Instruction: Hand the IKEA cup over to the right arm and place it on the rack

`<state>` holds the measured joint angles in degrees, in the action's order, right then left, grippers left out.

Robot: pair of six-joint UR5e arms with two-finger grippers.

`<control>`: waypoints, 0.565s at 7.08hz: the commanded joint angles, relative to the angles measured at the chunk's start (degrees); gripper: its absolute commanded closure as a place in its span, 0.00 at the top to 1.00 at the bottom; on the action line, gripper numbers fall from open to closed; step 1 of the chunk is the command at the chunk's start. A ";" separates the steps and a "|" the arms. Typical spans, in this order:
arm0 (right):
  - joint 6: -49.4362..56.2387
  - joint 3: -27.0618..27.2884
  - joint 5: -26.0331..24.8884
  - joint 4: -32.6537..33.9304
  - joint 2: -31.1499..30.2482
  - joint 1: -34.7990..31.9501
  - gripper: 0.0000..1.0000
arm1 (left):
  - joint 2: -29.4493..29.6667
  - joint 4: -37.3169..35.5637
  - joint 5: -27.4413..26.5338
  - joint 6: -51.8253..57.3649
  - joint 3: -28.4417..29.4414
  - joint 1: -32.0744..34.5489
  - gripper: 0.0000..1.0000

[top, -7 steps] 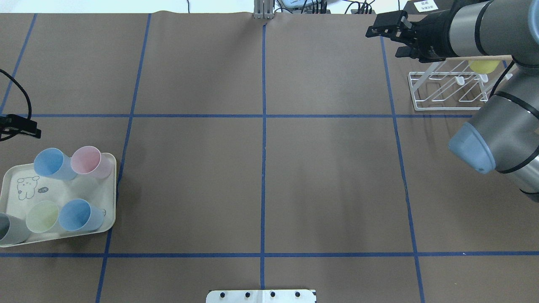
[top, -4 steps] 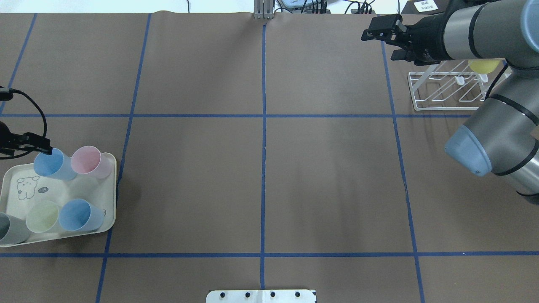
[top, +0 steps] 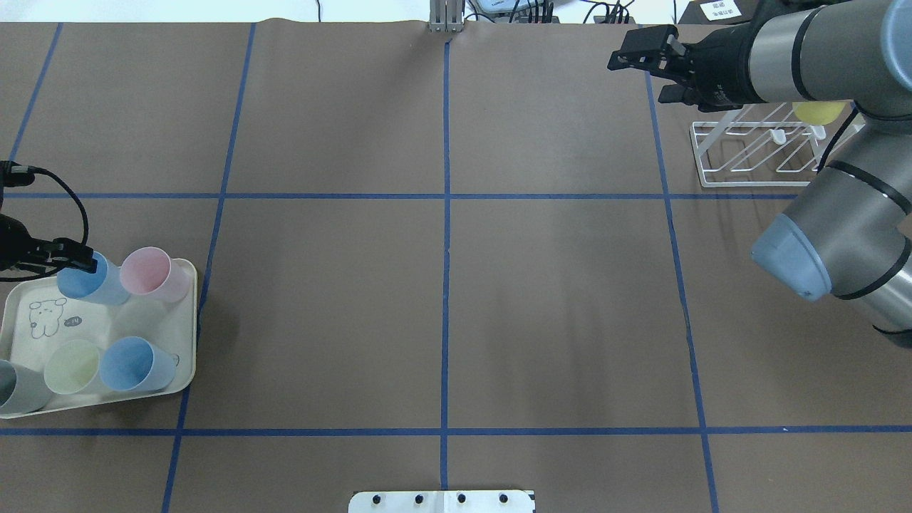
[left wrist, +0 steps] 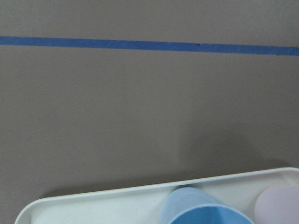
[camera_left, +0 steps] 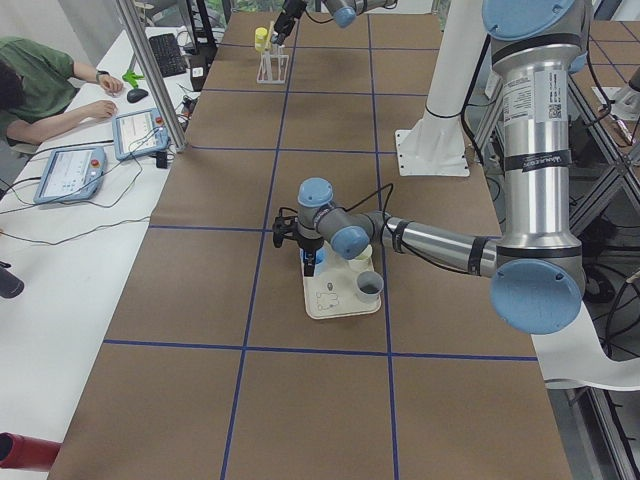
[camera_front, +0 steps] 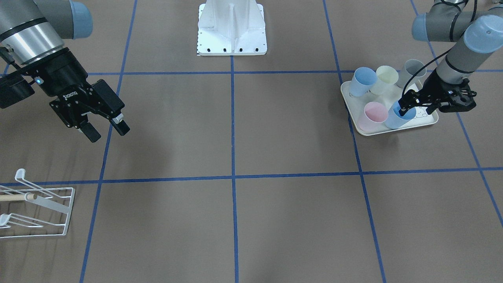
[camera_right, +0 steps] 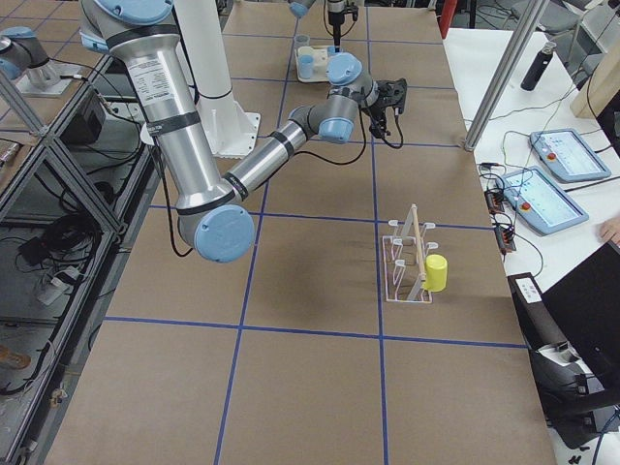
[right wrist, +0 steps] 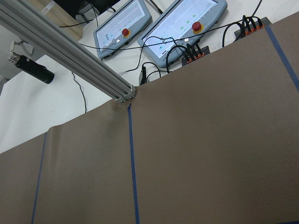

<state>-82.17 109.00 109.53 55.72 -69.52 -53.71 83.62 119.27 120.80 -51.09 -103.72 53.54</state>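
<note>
The IKEA cup at hand is a light blue one (top: 96, 283) (camera_front: 396, 119), standing at the far corner of the cream tray (top: 114, 320). My left gripper (top: 80, 259) (camera_front: 404, 107) is down at this cup's rim, open, with one finger over its mouth and the other outside the wall. The cup's rim (left wrist: 201, 211) fills the bottom edge of the left wrist view. The white wire rack (top: 748, 153) (camera_front: 43, 212) stands at the far right with a yellow cup (top: 819, 112) hung on it. My right gripper (top: 639, 65) (camera_front: 108, 132) hovers open and empty beside the rack.
On the tray also stand a pink cup (top: 151, 273), a second blue cup (top: 134, 363), a pale green cup (top: 71, 365) and a grey cup (top: 14, 388). Blue tape lines grid the brown table. A person sits at a side desk (camera_left: 40, 85).
My left gripper has come in from the left and dropped onto the blue cup's rim. The right gripper has drifted slightly left, away from the rack.
</note>
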 commanded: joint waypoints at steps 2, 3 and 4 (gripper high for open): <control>0.08 -0.10 0.07 0.00 -0.09 0.01 1.00 | -0.74 -0.09 0.14 0.11 0.18 -0.10 0.00; 0.08 -0.11 0.07 0.00 0.00 0.01 1.00 | -0.83 -0.18 0.22 0.11 -0.07 -0.02 0.00; 0.08 0.07 0.07 0.00 0.26 -0.08 1.00 | -1.35 -0.70 2.22 0.02 -1.90 0.77 0.00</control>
<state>-82.09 108.95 109.60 55.72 -69.48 -53.71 82.70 118.98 121.51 -51.00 -104.24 53.71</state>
